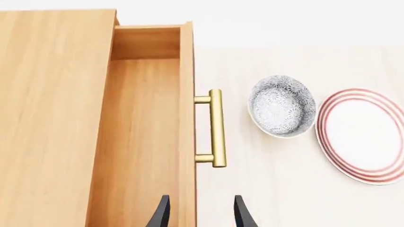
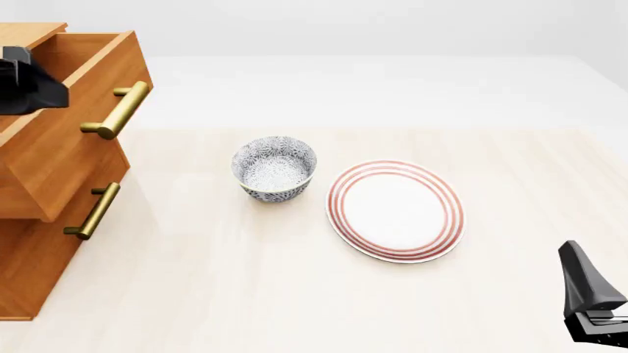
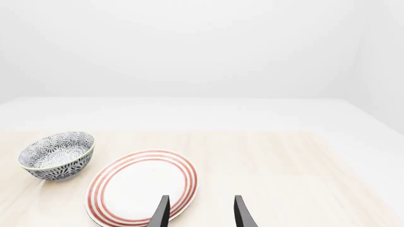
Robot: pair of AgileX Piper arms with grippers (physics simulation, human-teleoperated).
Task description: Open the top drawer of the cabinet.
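One brass handle (image 1: 217, 127) on the pulled-out top drawer (image 1: 142, 137), long axis running away just ahead of the nearer left end effector (image 1: 200, 213), parted, empty.

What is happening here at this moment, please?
Two simulated robot arms work at a table. The top drawer of the cabinet is pulled out. The left end effector hangs above it, open, not touching the brass handle. The right end effector is also open and holds nothing, off to the right side near the striped plate. A patterned bowl stands beside that plate.
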